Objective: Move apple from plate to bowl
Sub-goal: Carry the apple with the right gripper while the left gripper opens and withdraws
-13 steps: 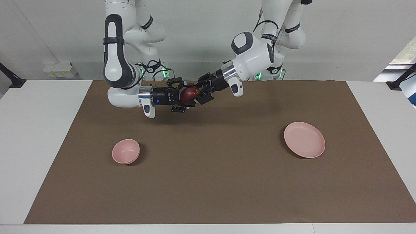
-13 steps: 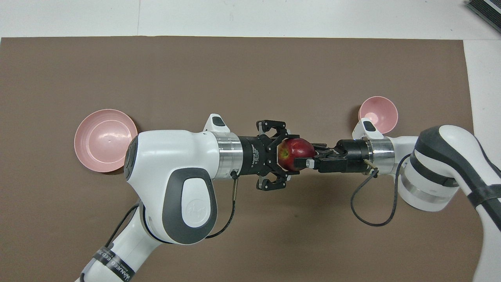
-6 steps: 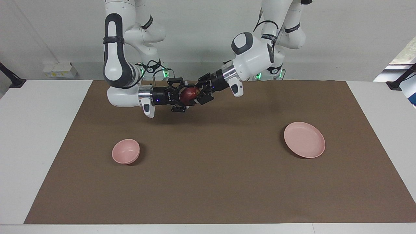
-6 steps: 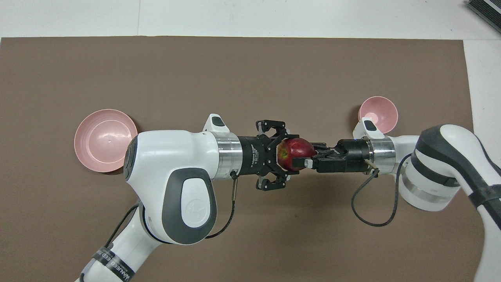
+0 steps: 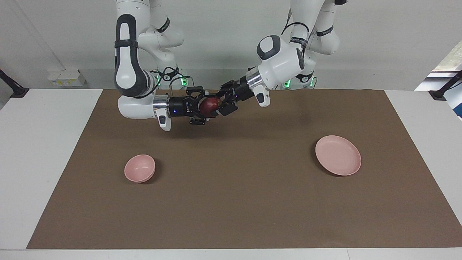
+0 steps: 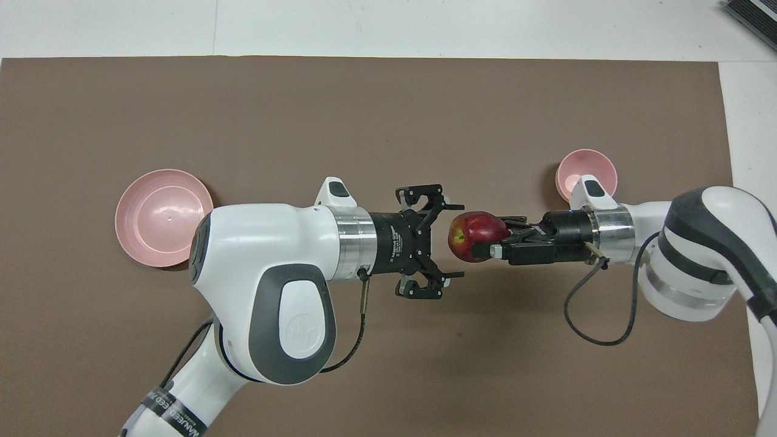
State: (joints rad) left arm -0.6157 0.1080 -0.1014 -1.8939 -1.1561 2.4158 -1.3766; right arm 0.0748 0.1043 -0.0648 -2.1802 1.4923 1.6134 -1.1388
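The apple (image 6: 478,236) is now sitting clamped between the fingers (image 6: 485,249) of the right gripper (image 6: 479,238) alone, up in the air over the middle of the brown mat (image 6: 388,121). Half a second ago it was pressed against the left gripper (image 6: 452,241) as well; since then a gap has opened between the fruit and that gripper, whose fingers (image 6: 454,206) are now standing wide apart with nothing between them, and the right arm has been drawing the apple away toward its own end of the tabletop (image 6: 425,27). In the facing view the two grippers (image 5: 216,102) (image 5: 206,105) are still overlapping around the apple (image 5: 210,105), so the gap is showing only from overhead.

There is one apple, one plate (image 6: 164,216), one bowl (image 6: 586,176), and two arms. The plate (image 5: 338,155) and the bowl (image 5: 139,168) are lying empty and exactly where they were.

The right gripper is lying nearly level and the left one is slanting downward, the two pointing at each other, wrist to wrist across the mat. The left arm's wrist is hanging over the edge of the plate, and its fingers are pointing away from it toward the apple. The right arm's wrist is passing over the rim of the bowl, with its fingers reaching past it toward the mat's middle.
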